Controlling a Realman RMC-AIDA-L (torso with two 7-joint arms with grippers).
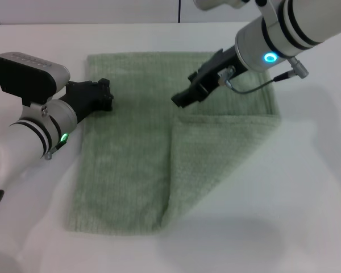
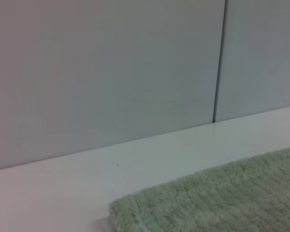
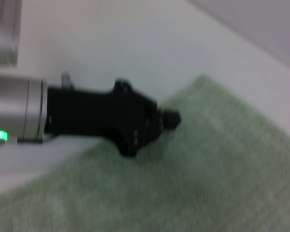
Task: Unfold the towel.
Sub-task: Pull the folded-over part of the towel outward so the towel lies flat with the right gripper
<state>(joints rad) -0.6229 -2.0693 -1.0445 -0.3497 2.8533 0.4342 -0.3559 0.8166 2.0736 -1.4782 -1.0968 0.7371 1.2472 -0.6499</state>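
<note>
The pale green towel (image 1: 131, 153) lies flat on the white table. Its right part is folded over as a triangular flap (image 1: 216, 153), with the flap's corner near the towel's middle. My left gripper (image 1: 106, 94) is shut and sits low at the towel's left edge near the far corner; it also shows in the right wrist view (image 3: 171, 119), with its tip at the towel's edge (image 3: 208, 159). My right gripper (image 1: 181, 100) hovers over the towel's middle, just beyond the flap's corner. The left wrist view shows a towel corner (image 2: 212, 198), the table and the wall.
The white table (image 1: 307, 193) surrounds the towel on all sides. A grey panelled wall (image 2: 111, 72) rises behind the table's far edge. A cable (image 1: 253, 88) loops under my right wrist.
</note>
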